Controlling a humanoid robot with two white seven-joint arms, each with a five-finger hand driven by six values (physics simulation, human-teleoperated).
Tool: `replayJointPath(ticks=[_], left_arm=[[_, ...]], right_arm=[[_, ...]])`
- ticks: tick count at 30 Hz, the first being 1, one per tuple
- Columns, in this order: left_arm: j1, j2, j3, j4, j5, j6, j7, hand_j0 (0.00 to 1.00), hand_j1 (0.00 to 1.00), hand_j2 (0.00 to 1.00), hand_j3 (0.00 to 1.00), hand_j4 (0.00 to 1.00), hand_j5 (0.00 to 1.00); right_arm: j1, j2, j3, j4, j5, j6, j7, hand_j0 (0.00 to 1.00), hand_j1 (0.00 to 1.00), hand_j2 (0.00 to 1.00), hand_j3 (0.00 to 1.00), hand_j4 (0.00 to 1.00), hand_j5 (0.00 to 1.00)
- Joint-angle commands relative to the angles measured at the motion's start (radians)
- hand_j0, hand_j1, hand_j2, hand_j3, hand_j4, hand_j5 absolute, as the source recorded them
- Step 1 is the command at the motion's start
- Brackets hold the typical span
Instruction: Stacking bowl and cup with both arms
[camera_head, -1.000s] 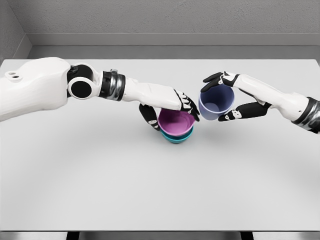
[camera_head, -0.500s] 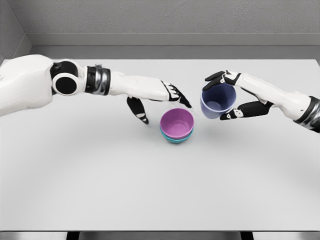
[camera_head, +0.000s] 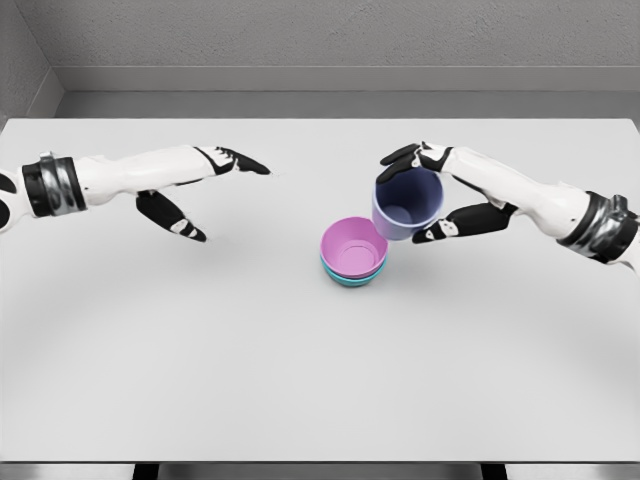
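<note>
Right robot hand (camera_head: 432, 195) clamped around purple cup (camera_head: 405, 203), tilted just beside pink bowl (camera_head: 354, 246) on teal bowl (camera_head: 353, 277); left robot hand (camera_head: 190, 190) spread, empty. Risk: clipping rim, toppling stack

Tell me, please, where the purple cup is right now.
In the head view the purple cup sits right of centre, held in the right hand just up and right of the pink bowl, which is nested in a teal bowl.
</note>
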Motion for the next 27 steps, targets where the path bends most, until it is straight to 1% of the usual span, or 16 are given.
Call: replayJointPath(ticks=[1, 2, 6, 9, 10, 13, 19, 27], left_arm=[[0.001, 0.038, 0.045, -0.013, 0.006, 0.001, 0.000, 1.00, 1.00, 1.00, 1.00, 1.00, 1.00], [0.003, 0.047, 0.045, -0.013, 0.003, 0.001, -0.001, 1.00, 1.00, 1.00, 1.00, 1.00, 1.00], [0.006, 0.050, 0.045, -0.015, 0.001, 0.001, -0.001, 1.00, 1.00, 1.00, 1.00, 1.00, 1.00], [0.047, 0.056, 0.060, -0.013, 0.001, 0.001, -0.001, 1.00, 1.00, 1.00, 1.00, 1.00, 1.00], [0.054, 0.064, 0.060, -0.013, 0.001, 0.001, 0.000, 1.00, 1.00, 1.00, 1.00, 1.00, 1.00], [0.054, 0.067, 0.060, -0.015, 0.001, 0.001, 0.000, 1.00, 1.00, 1.00, 1.00, 1.00, 1.00], [0.055, 0.073, 0.059, -0.013, 0.001, 0.001, 0.002, 1.00, 1.00, 1.00, 1.00, 1.00, 1.00], [0.055, 0.078, 0.057, -0.013, 0.001, 0.001, 0.000, 1.00, 1.00, 1.00, 1.00, 1.00, 1.00]], right_arm=[[-0.002, 0.021, 0.011, 0.000, -0.006, 0.001, 0.001, 0.70, 0.70, 0.70, 0.70, 0.70, 0.70], [-0.015, 0.035, 0.026, 0.000, -0.006, 0.001, 0.001, 0.70, 0.70, 0.70, 0.70, 0.70, 0.70], [-0.018, 0.044, 0.037, 0.000, -0.005, 0.001, 0.004, 0.70, 0.70, 0.70, 0.70, 0.70, 0.70], [-0.020, 0.047, 0.041, -0.002, 0.000, 0.001, 0.004, 0.70, 0.70, 0.70, 0.70, 0.70, 0.70], [-0.028, 0.062, 0.054, -0.002, 0.000, 0.001, 0.007, 0.70, 0.70, 0.70, 0.70, 0.70, 0.70], [-0.054, 0.079, 0.075, 0.003, 0.003, 0.001, 0.009, 0.70, 0.70, 0.70, 0.70, 0.70, 0.70], [-0.055, 0.094, 0.083, 0.007, 0.006, 0.001, 0.017, 0.71, 0.71, 0.71, 0.71, 0.71, 0.71], [-0.055, 0.099, 0.086, 0.004, 0.009, 0.001, 0.017, 0.72, 0.72, 0.72, 0.72, 0.72, 0.72]])
